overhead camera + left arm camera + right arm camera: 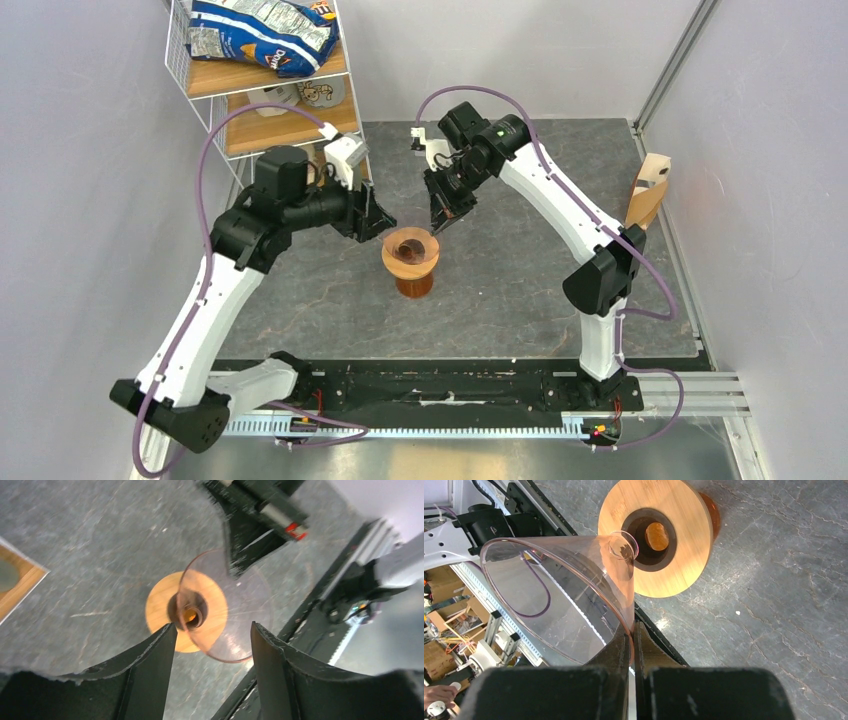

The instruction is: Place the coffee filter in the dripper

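Two right fingers pinch a clear plastic cone above the round wooden dripper; left fingers spread.

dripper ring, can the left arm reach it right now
Probably, though the clear cone pinched in the right gripper hangs over the dripper ring, in front of the left gripper's open jaws.

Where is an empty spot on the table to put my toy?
Bare table lies between the wooden ring and the right arm's base, and in the far right corner. It is crowded where the left hand and right hand meet over the ring.
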Robot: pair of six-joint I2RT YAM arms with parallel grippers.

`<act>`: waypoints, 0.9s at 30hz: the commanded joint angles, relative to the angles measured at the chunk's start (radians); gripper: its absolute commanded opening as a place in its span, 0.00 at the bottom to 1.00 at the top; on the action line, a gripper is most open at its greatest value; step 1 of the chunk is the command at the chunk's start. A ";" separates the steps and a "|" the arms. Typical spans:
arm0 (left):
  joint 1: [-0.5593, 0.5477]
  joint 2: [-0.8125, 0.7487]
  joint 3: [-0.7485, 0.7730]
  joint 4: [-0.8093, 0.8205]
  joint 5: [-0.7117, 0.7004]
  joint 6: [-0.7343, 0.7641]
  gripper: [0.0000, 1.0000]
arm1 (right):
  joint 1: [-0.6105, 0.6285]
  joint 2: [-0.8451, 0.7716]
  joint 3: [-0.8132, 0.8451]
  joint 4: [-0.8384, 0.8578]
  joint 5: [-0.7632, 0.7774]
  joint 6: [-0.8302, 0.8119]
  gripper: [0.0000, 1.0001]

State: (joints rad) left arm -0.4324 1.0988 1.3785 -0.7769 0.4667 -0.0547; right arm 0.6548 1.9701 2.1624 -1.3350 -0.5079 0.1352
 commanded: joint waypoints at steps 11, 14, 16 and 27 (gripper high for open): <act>-0.130 0.125 0.129 -0.165 -0.284 0.186 0.53 | 0.015 -0.113 -0.025 0.046 0.001 0.012 0.00; -0.130 0.148 0.146 -0.160 -0.273 0.166 0.46 | 0.021 -0.118 -0.026 0.049 0.011 0.014 0.00; -0.130 0.164 0.158 -0.161 -0.262 0.151 0.40 | 0.026 -0.121 -0.026 0.051 0.018 0.015 0.00; -0.129 0.214 0.157 -0.165 -0.216 0.091 0.28 | 0.032 -0.144 -0.037 0.060 0.043 0.027 0.00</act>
State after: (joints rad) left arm -0.5587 1.3014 1.5028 -0.9459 0.2337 0.0723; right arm 0.6819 1.8988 2.1220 -1.3052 -0.4465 0.1463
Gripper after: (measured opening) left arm 0.314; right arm 0.021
